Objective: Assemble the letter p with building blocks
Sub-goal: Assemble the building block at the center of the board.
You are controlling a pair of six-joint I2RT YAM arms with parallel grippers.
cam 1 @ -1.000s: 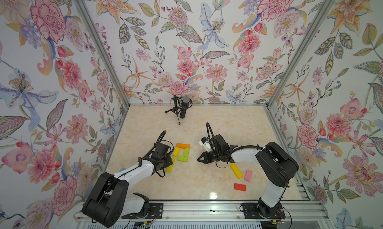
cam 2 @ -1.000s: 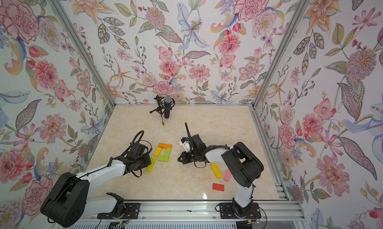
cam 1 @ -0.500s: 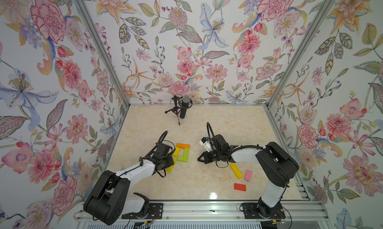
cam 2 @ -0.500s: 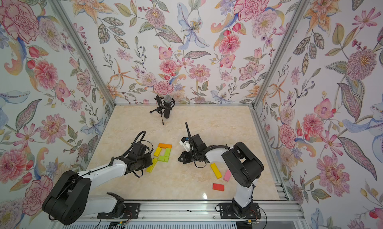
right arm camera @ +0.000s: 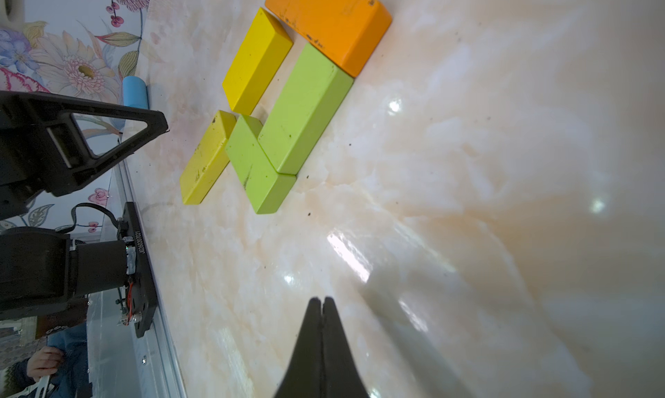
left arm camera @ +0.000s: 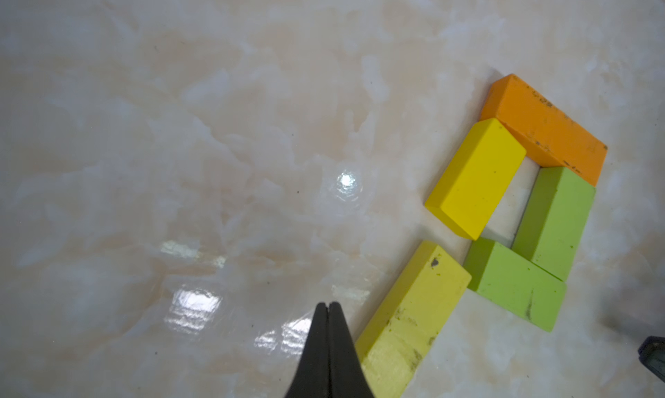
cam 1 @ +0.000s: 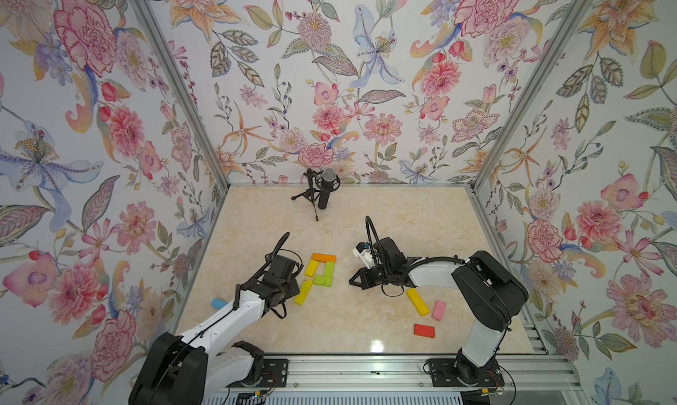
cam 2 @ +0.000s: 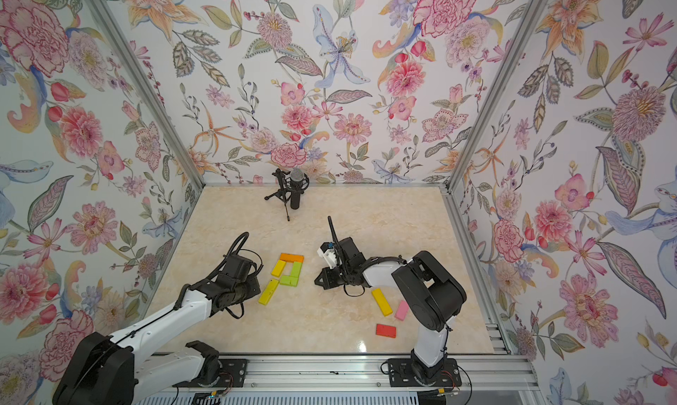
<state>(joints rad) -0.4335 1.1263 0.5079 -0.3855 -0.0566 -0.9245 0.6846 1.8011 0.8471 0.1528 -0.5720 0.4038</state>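
Where they lay flat on the glossy cream marble-pattern tabletop [cam 1: 366,216], between the two arms, five building blocks read as a letter p all but finished.

- Orange wooden bar [cam 1: 323,257]: top of the bowl.
- Bright yellow short wooden bar [cam 1: 311,268]: upper stem, butted against the orange one.
- Lime green wooden bar [cam 1: 329,269]: side of the bowl, its end under the orange one.
- Second lime green wooden bar [cam 1: 323,281]: base of the bowl, touching the first.
- Pale yellow long wooden bar [cam 1: 303,292]: lower stem, its corner against the base bar. It was out of line with the bright yellow one, and I judged it wanted a nudge.
- Left gripper [left arm camera: 327,308]: jaws clenched on nothing. The tip sat at the pale bar's outer flank, touching or just beside, I could not tell. I supposed it was placed to push, not to grasp.
- Right gripper [right arm camera: 321,302]: jaws pressed together, empty, low over the table on the bowl's side, apart from the blocks.
- Spares near the right arm, well apart from the letter: long yellow bar [cam 1: 417,301], pink short bar [cam 1: 438,309], red short bar [cam 1: 424,330].

Only the top views showed the spares and the black microphone on its tripod [cam 1: 326,188] at the back. Only the left wrist view showed the sliver of table splitting the stem. The right wrist view showed the blocks' thickness, with none stacked.
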